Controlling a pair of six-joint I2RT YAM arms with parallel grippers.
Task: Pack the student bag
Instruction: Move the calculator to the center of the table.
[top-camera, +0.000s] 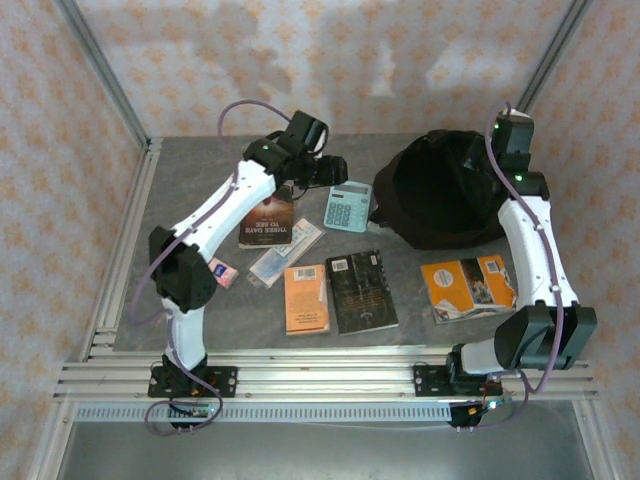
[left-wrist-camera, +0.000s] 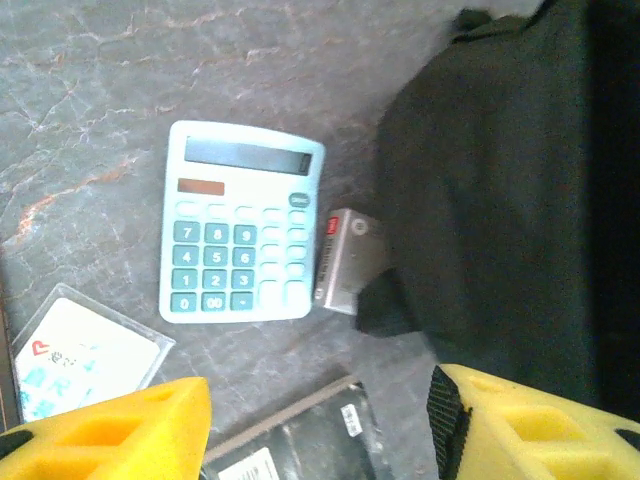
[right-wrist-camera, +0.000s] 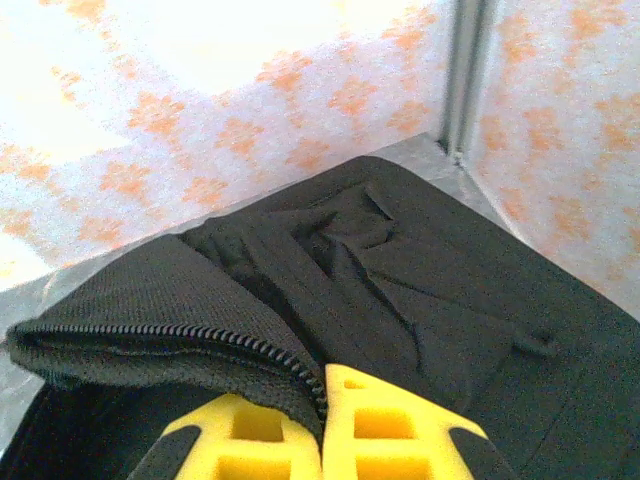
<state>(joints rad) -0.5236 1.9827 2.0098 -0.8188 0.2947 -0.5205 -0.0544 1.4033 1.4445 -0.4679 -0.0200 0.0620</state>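
**Student bag** (top-camera: 440, 190): black fabric, slumped on the far right part of the grey table (top-camera: 190, 180). Its zipper (right-wrist-camera: 200, 345) is undone, and one edge of the opening is raised above the crumpled black fabric behind it.

**Right gripper** (right-wrist-camera: 322, 400): sits on the far right side of the bag. Its yellow fingers (right-wrist-camera: 385, 435) are pressed together on the zippered edge, and the zipper runs down between them.

**Left gripper** (left-wrist-camera: 320, 400): hangs above the table just left of the bag, clear of it. Its yellow fingers (left-wrist-camera: 110, 435) stand wide apart with nothing between them. The bag lies to its right and the calculator below it.

**Calculator** (left-wrist-camera: 243, 222): pale blue, lying flat with the keys up, just left of the bag.

**Small grey box** (left-wrist-camera: 345, 260): lies between the calculator and the bag. It rests against the calculator's right edge and meets the bag's fabric at its near corner.

**Clear case** (left-wrist-camera: 80, 350): lies near and left of the calculator, with a printed card inside.

**Dark book** (top-camera: 268, 215): lies left of the calculator, partly under the left arm.

**Orange book** (top-camera: 306, 298) and **black book** (top-camera: 362, 290): lie side by side at the near middle of the table.

**Yellow-orange book** (top-camera: 468, 287): lies on the near side of the bag, close to it, beside the right arm.
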